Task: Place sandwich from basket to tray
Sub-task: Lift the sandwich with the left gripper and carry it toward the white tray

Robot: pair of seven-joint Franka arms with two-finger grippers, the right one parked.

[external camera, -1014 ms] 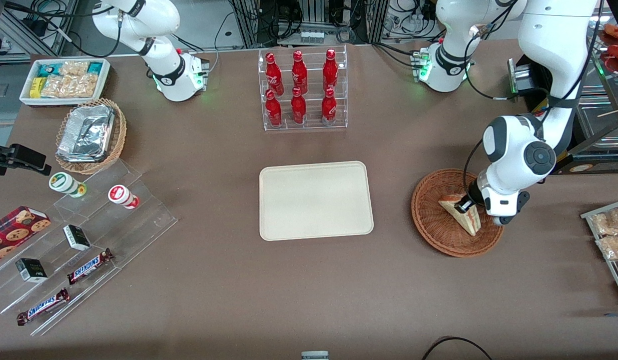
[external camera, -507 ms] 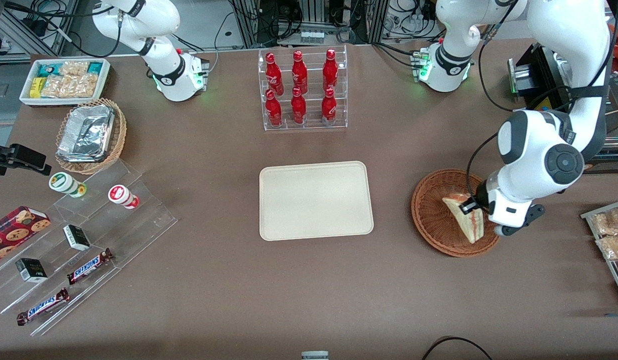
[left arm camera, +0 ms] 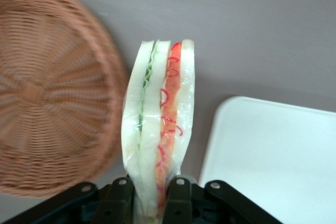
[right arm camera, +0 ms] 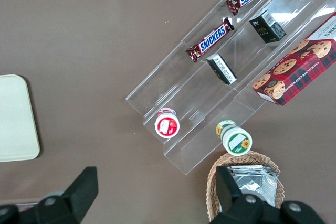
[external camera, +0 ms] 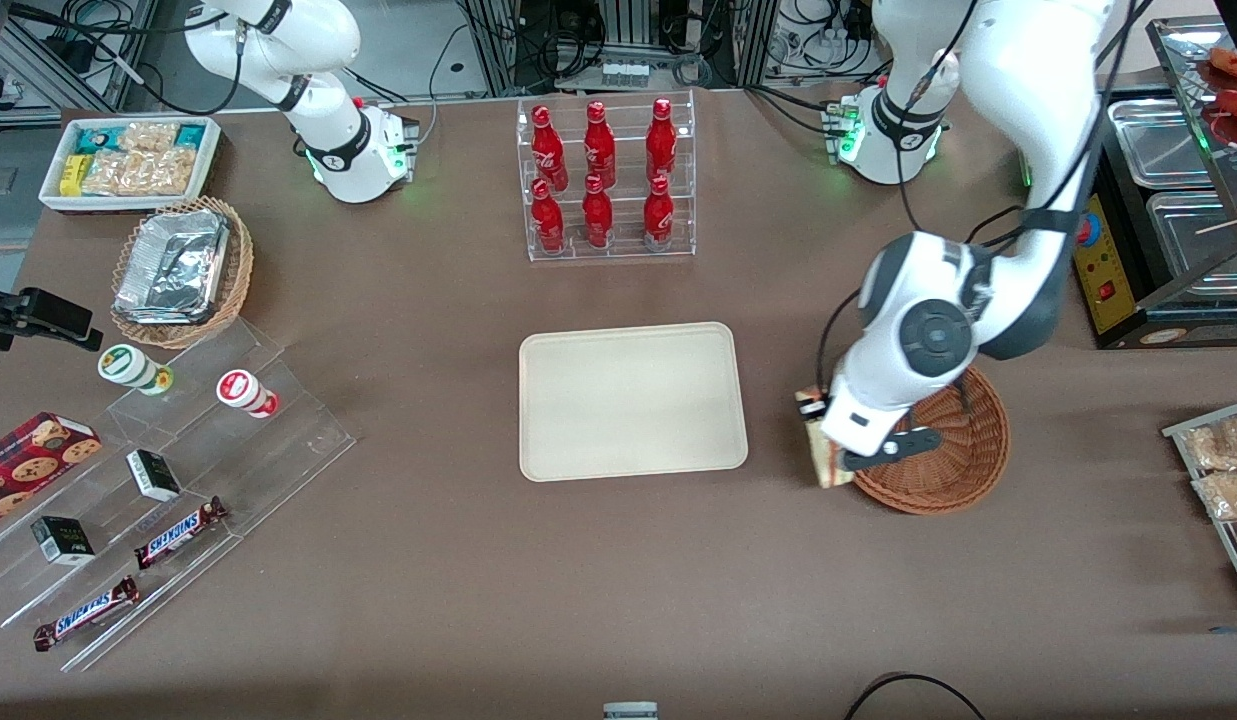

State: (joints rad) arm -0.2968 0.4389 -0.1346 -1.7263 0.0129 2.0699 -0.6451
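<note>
Sandwich (left arm camera: 157, 129): pale bread wedge in clear wrap, green filling stripe on one side, red-pink on the other, standing on edge w/ point away from the wrist cam. In front view (external camera: 816, 440) only partly seen beside the arm's wrist, off the basket (external camera: 953, 465), above bare brown surface (external camera: 598, 580) between basket rim and tray (external camera: 633, 400). Basket (left arm camera: 50, 93) just beside it, tray corner (left arm camera: 273, 156) near on its other flank. Gripper (left arm camera: 151, 203) at sandwich's wide end: jaws closed narrow onto the bread, one black finger (left arm camera: 119, 203) on each face, pinching it. Gripper (external camera: 826, 432) up off surface, beside basket edge nearest tray.
</note>
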